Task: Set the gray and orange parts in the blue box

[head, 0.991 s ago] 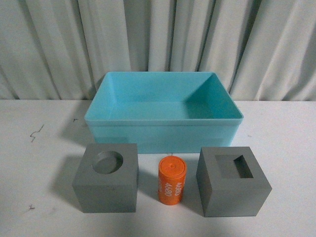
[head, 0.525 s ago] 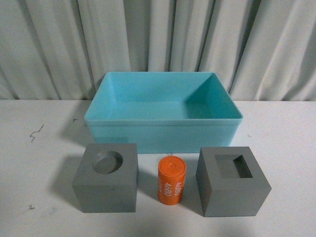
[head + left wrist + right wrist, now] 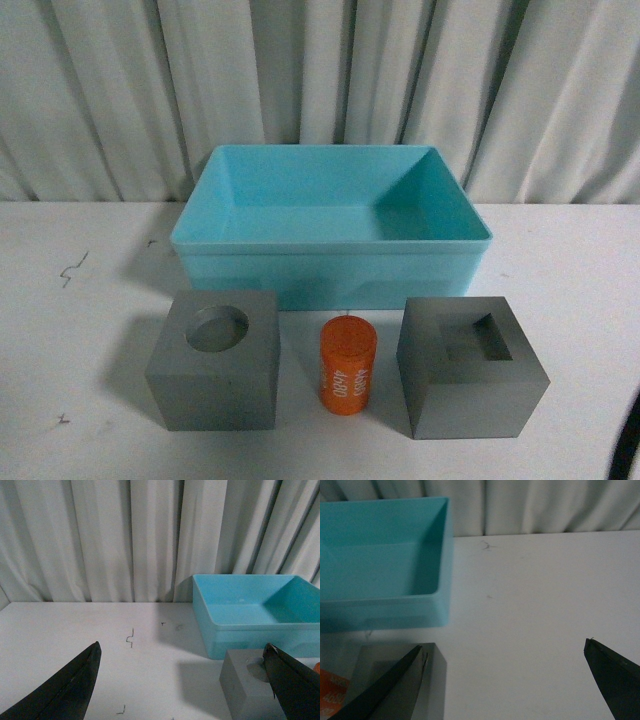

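A pale pleated curtain (image 3: 120, 90) hangs behind the blue box (image 3: 330, 262) and fills the background. A white table (image 3: 80, 330) carries the box and spreads well out from it in front and to both sides. The blue box is a wide turquoise bin with slanted walls and a thin rim, set at the back of the table close to the curtain.

The gray and orange parts stand in a row on the table just in front of the box's front wall, outside it. The gray cube with a round recess (image 3: 215, 385) is in front of the box's left front corner. The gray cube with a rectangular recess (image 3: 470, 395) is in front of its right front corner. The smaller orange cylinder (image 3: 347, 365), upright with white digits on its side, is in front of the middle of the wall, between the cubes and touching neither.

The left gripper (image 3: 180, 680) and the right gripper (image 3: 500, 680) are each on the near side of the box, their dark fingers spread wide apart and gripping nothing.
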`<state>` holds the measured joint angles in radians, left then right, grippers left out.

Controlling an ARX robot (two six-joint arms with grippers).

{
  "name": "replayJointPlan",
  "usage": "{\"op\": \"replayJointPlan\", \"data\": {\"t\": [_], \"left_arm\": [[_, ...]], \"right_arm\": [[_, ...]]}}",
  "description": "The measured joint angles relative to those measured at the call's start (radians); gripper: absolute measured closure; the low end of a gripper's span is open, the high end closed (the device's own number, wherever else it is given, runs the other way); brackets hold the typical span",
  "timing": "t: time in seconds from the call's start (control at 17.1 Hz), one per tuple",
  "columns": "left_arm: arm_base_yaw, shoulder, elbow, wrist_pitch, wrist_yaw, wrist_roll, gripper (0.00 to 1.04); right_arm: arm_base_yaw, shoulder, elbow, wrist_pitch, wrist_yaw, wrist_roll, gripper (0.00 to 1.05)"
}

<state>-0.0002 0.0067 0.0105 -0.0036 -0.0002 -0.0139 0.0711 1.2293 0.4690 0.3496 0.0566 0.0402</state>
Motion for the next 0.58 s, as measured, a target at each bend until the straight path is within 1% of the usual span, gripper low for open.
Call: {"op": "replayJointPlan", "data": {"t": [0.12,0.29,0.58], "left_arm": [[0.000,0.000,0.000,0.000,0.000,0.000,0.07],[0.000,0.000,0.000,0.000,0.000,0.000,0.07],[0.000,0.000,0.000,0.000,0.000,0.000,0.07]], "right_arm": [[0.080,0.198,0.054,0.077,0.007,0.023,0.06],[0.148,0.383,0.079,0.091,0.018,0.098,0.06],[0.192,0.538,0.147,0.111,0.026,0.158,0.06]]}}
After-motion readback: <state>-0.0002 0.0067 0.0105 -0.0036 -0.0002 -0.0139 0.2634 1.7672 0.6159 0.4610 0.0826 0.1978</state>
